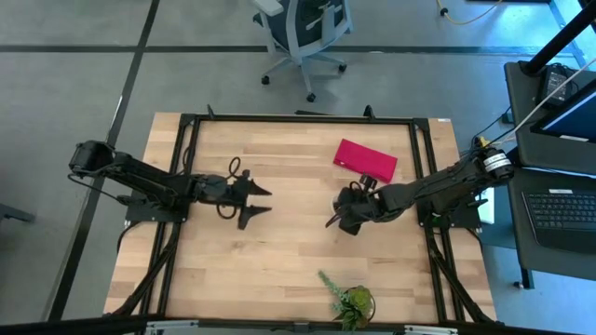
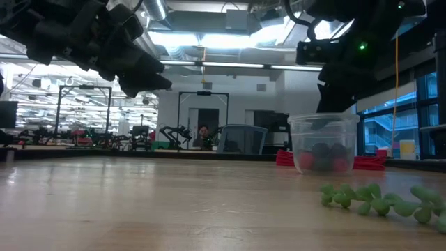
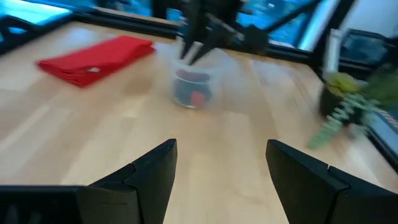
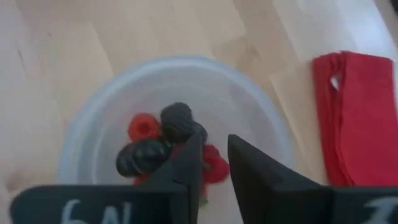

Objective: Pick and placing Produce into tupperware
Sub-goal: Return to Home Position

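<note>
Over the tupperware (image 2: 325, 125): the right gripper (image 4: 214, 158) hangs just right of the table's centre, pointing down into the cup. Its fingers are parted by a narrow gap with nothing between them.
Contents: the produce (image 4: 163, 138) lies heaped on the cup's floor, red pieces mixed with dark ones.
Mostly hidden from above: in the high view the right gripper covers most of the tupperware.
Hard to make out: whether the right fingertips dip below the rim or stop level with it cannot be told. The pieces overlap, so their number is unclear, and the left wrist view shows them only as a blurred dark and red patch.
Left side: the left gripper (image 1: 267, 200) hangs above the wood left of centre, fingers spread wide and empty, pointing toward the cup and well apart from it.
Far right: a folded red cloth (image 1: 365, 160) lies flat near the cup but apart from it. In the low view the cup hides its middle.
Near edge: a green plant (image 1: 352, 302) sits right of centre at the table's near edge. Its trailing strand is cut off at the low view's right border.
Open room: the table (image 1: 279, 270) is bare wood between the two grippers and from the cup toward the near side.
Edges: the cup stands well in from every side of the table, and a chair (image 1: 303, 33) stands on the floor beyond the far edge.
</note>
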Motion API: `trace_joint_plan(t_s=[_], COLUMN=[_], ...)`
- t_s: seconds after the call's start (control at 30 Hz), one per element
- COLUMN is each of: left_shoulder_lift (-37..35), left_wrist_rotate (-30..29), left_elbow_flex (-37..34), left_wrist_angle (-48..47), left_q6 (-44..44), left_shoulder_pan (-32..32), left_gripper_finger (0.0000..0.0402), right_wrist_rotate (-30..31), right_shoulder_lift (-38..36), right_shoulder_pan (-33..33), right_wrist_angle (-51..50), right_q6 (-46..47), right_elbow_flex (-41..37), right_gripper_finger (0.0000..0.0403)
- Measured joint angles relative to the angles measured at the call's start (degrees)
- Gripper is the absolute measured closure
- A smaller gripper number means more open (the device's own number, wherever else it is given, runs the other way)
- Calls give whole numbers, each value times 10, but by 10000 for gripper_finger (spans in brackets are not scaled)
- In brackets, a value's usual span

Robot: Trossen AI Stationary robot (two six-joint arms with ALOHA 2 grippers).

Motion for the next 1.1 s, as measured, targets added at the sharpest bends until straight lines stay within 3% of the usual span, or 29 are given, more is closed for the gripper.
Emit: trace_joint_plan(t_s=[0.17,0.3,0.4,0.53,0.6,0.8,0.93,1.1], left_shoulder_lift=[0,0,0,0,0,-27,-94,-182], left_wrist_rotate=[-85,-116,-86,24,59,71,136,133], left_elbow_flex=[0,0,0,0,0,0,0,-4], left_wrist_angle=[12,2,0,1,3,0,-18,-74], left_q6=[-3,-4,-7,0,26,58,62,89], left_shoulder_pan=[27,84,149,255,304,403,416,411], left_gripper_finger=[163,163,163,163,163,163,163,163], right_wrist_rotate=[29,47,111,143,144,145,143,138], right_shoulder_lift=[-42,-92,-129,-187,-219,-331,-420,-523], right_shoulder_pan=[0,0,-1,-15,-28,-74,-101,-110], right_wrist_angle=[-80,-148,-165,-165,-139,72,159,226], right_q6=[22,-36,-16,-27,-43,-162,-180,-191], right_elbow_flex=[21,27,21,-3,-21,-138,-227,-315], right_gripper_finger=[298,287,286,286,286,286,286,286])
